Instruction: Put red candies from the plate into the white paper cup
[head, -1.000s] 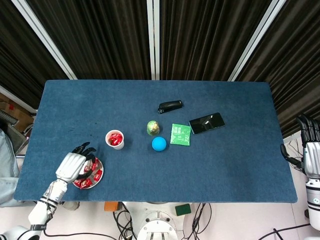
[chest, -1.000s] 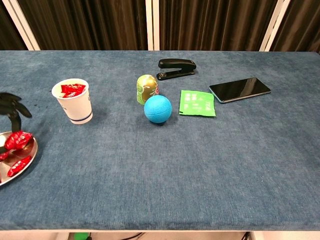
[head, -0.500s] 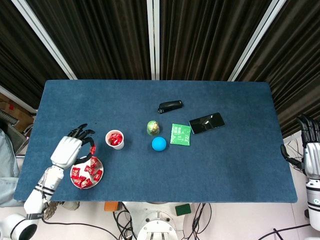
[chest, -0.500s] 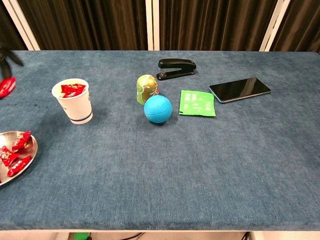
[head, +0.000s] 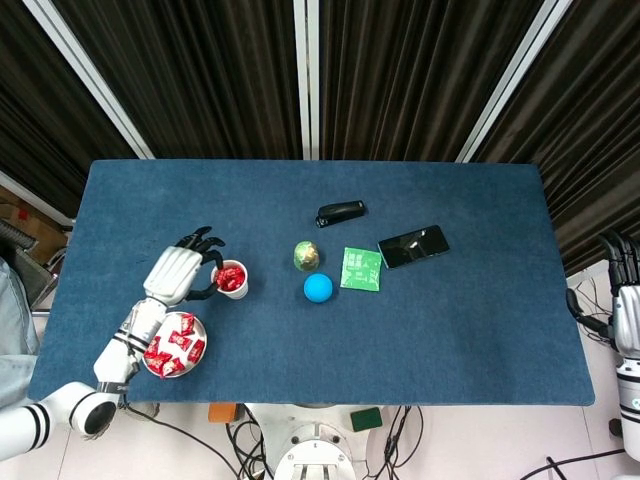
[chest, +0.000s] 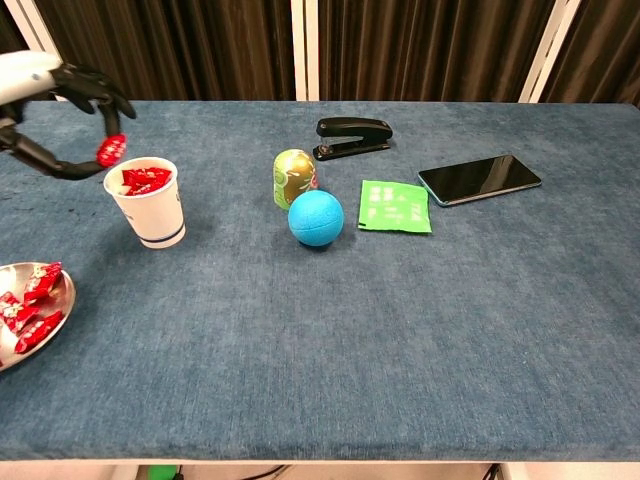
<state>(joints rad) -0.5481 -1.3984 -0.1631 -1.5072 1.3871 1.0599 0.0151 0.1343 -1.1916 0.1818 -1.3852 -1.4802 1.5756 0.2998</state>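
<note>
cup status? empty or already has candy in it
Not empty. The white paper cup stands upright with red candies visible inside; the left robot hand holds another candy just above its rim.

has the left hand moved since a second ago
Yes. The left hand has gone from over the plate up and rightward to the paper cup, pinching a red candy above its rim.

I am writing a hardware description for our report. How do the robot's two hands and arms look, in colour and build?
The left hand has a silver-white back and black fingers; its forearm is silver-white with dark bands near the wrist. The right hand, at the frame edge, looks alike: pale shell, dark fingers, and a dark cable looping at its side.
</note>
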